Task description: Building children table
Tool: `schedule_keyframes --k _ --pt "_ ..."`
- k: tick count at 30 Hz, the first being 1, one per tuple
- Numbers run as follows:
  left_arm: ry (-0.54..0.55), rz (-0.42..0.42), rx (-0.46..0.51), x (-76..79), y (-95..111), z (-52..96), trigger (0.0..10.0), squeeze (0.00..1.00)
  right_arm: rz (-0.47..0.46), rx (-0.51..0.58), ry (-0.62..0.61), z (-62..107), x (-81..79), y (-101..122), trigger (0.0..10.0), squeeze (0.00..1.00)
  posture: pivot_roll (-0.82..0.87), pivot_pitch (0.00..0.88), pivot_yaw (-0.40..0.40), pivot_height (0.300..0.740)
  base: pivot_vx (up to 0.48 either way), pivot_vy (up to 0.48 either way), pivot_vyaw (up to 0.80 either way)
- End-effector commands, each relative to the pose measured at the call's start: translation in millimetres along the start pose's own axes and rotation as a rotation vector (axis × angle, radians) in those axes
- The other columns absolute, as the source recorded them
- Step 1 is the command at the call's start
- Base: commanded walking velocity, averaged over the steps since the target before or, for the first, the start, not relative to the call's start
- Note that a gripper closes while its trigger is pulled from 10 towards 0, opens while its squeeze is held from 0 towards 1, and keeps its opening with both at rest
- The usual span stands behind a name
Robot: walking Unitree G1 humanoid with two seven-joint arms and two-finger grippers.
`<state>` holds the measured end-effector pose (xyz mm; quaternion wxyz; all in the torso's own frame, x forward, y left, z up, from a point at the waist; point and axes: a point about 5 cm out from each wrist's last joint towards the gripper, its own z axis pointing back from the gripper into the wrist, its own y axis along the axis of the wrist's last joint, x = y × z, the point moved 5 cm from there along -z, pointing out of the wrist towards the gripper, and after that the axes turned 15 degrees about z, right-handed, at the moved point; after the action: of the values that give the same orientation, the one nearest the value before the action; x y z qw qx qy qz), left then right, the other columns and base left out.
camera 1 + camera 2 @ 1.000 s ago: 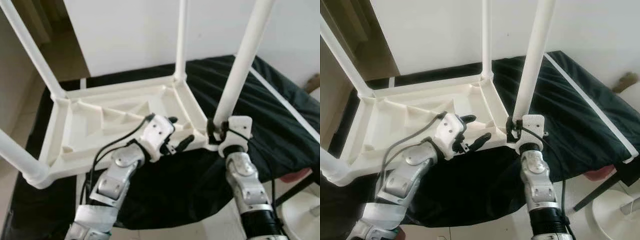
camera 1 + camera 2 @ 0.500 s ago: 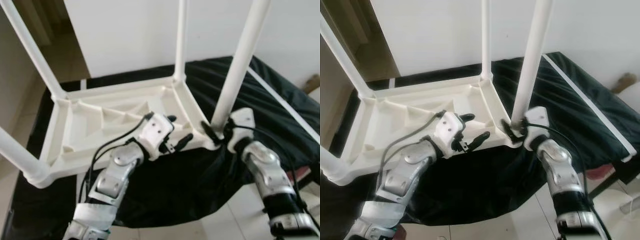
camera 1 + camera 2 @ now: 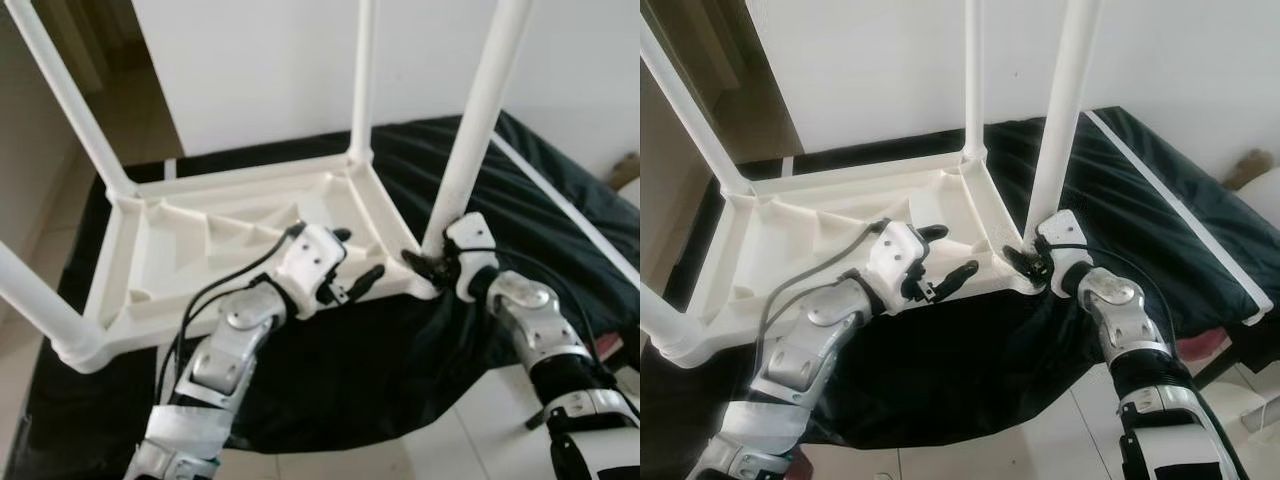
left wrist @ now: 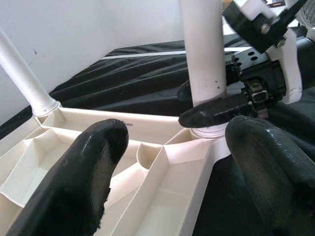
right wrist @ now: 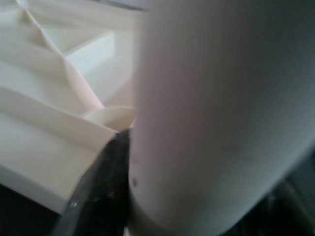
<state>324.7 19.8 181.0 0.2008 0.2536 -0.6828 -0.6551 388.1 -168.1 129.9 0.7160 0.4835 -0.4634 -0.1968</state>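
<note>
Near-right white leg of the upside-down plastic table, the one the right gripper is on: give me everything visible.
The near-right white table leg is a smooth round tube, plastic by its look, rising nearly upright, its top out of frame. Its foot sits in the round corner socket of the overturned white plastic table top, which lies on a black cloth. The right gripper is shut on the leg's base, one black finger pressed across it just above the socket. The left gripper hovers open beside it, not touching.

The upturned table (image 3: pixel 230 240) looked like smooth, matt white plastic, its legs (image 3: pixel 485 110) alike. Beneath lay black cloth (image 3: pixel 540 210), creased and faintly shiny. The arms (image 3: pixel 235 345) were brushed silver metal; the fingers (image 4: pixel 83 172) looked like finely textured black rubber.
</note>
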Motion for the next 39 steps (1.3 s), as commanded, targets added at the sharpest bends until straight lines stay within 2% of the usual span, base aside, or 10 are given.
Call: schedule_keyframes --k 1,7,8,12,15,23,25,30,36,39 --pt "0.027 0.002 0.005 -3.9 1.7 1.7 10.0 0.00 0.008 -0.019 0.030 0.2 -2.7 -4.7 0.0 0.00 0.04 0.000 0.041 0.740 0.000 0.000 0.00" --pt "0.017 0.004 0.002 -1.9 1.2 1.0 10.0 0.00 -0.037 -0.027 0.018 6.4 -3.5 -12.7 0.0 0.00 0.03 0.000 0.053 0.740 0.000 0.000 0.00" --pt "0.014 0.005 0.002 -1.4 1.2 0.3 10.0 0.00 -0.047 -0.029 0.011 7.6 -4.4 -14.7 10.0 0.00 0.02 0.000 0.054 0.740 0.000 0.000 0.00" --pt "0.009 0.007 0.002 -0.5 1.0 -0.4 10.0 0.00 -0.078 -0.020 -0.018 9.4 -6.7 -15.7 10.0 0.00 0.01 0.000 0.054 0.740 0.000 0.000 0.00" --pt "0.005 0.013 0.001 1.0 -0.2 -0.9 10.0 0.00 -0.086 -0.050 -0.140 10.8 -0.7 -19.4 10.0 0.00 0.01 0.000 0.054 0.740 0.000 0.000 0.00" --pt "0.003 0.020 0.000 3.7 -1.9 -1.1 10.0 0.00 -0.139 -0.136 -0.349 12.9 7.0 -26.0 10.0 0.00 0.00 0.000 0.047 0.740 0.000 0.000 0.00" --pt "0.006 0.024 0.002 3.4 -2.0 -1.1 10.0 0.00 -0.193 -0.165 -0.444 15.3 3.3 -26.1 10.0 0.00 0.00 0.000 0.040 0.740 0.000 0.000 0.00" --pt "0.011 0.028 0.004 4.0 -2.3 -0.5 10.0 0.00 -0.244 -0.200 -0.538 20.9 -3.3 -27.9 10.0 0.00 0.00 0.000 0.034 0.740 0.000 0.000 0.00" --pt "0.009 0.028 0.003 5.1 -3.4 -0.4 10.0 0.00 -0.239 -0.219 -0.623 24.8 -11.8 -24.5 10.0 0.00 0.00 0.000 0.032 0.740 0.000 0.000 0.00" --pt "0.011 0.024 0.008 3.5 -2.3 -2.2 10.0 0.00 -0.262 -0.263 -0.767 31.7 -19.5 -22.4 10.0 0.00 -0.01 0.000 0.022 0.740 0.000 0.000 0.00"
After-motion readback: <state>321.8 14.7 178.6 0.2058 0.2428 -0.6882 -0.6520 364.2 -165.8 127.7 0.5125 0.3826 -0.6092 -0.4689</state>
